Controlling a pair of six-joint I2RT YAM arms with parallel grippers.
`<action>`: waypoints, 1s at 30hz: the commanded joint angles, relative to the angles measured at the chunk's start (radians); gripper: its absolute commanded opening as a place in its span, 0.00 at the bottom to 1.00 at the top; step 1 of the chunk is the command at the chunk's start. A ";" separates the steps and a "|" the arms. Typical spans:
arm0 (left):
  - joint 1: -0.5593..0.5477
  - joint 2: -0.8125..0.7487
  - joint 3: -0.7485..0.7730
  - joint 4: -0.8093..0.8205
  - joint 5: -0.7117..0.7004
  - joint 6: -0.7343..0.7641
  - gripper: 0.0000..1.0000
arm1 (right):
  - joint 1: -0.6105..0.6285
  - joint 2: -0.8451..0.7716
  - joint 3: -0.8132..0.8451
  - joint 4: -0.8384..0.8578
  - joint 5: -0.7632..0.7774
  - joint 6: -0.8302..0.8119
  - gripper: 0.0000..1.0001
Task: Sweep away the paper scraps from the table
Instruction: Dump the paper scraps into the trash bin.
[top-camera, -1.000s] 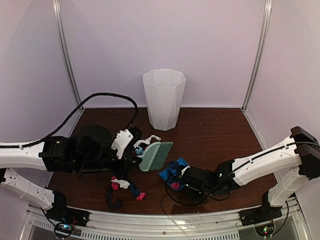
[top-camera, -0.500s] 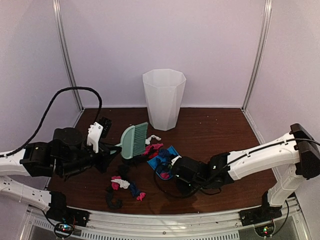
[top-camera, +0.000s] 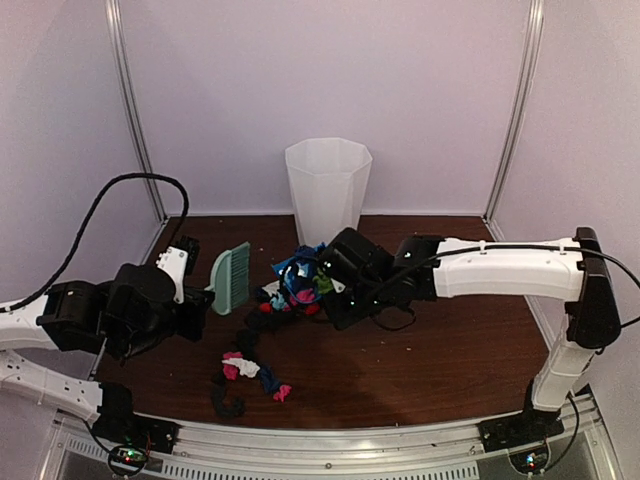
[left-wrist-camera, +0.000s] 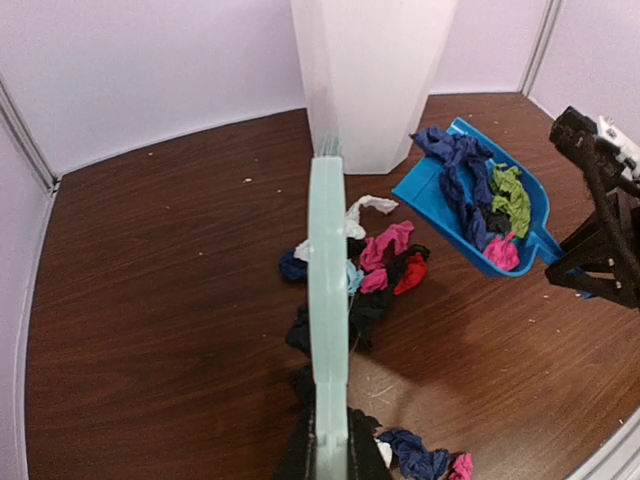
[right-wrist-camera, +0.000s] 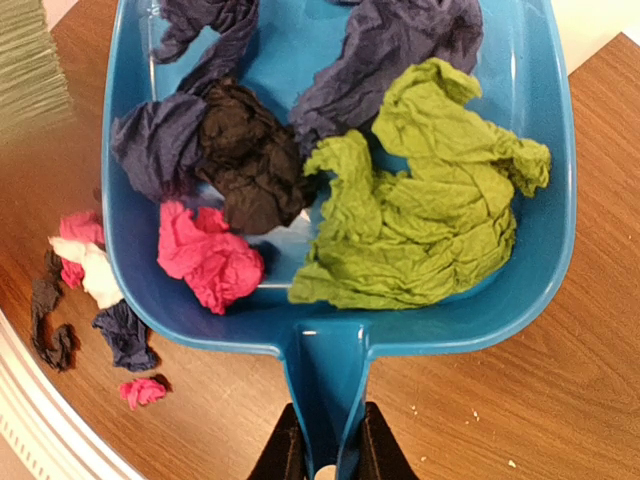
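My right gripper (top-camera: 335, 284) is shut on the handle of the blue dustpan (top-camera: 297, 268) and holds it lifted above the table (top-camera: 450, 340). In the right wrist view the dustpan (right-wrist-camera: 340, 310) carries green (right-wrist-camera: 420, 210), pink, black and navy paper scraps, with its handle between my jaws (right-wrist-camera: 326, 450). My left gripper (top-camera: 203, 296) is shut on the mint-green brush (top-camera: 231, 276), held edge-on in the left wrist view (left-wrist-camera: 327, 300). More paper scraps (top-camera: 262, 305) lie under the pan, and they also show in the left wrist view (left-wrist-camera: 385, 262). Others (top-camera: 245, 368) lie nearer the front.
A tall white bin (top-camera: 328, 198) stands at the back middle, just behind the dustpan; it also shows in the left wrist view (left-wrist-camera: 370, 70). A metal rail (top-camera: 330, 440) runs along the table's front edge. White walls close in the back and sides.
My right arm has lifted the loaded dustpan off the table and carried it back and left toward the bin. My left arm has drawn the brush back to the left.
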 joint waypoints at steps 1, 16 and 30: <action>-0.005 0.003 0.040 -0.107 -0.139 -0.122 0.00 | -0.038 0.057 0.164 -0.126 -0.061 -0.054 0.00; -0.005 -0.011 0.000 -0.100 -0.128 -0.140 0.00 | -0.161 0.312 0.801 -0.306 -0.238 -0.105 0.00; -0.004 0.035 -0.016 -0.074 -0.122 -0.140 0.00 | -0.353 0.434 1.050 -0.217 -0.555 -0.098 0.00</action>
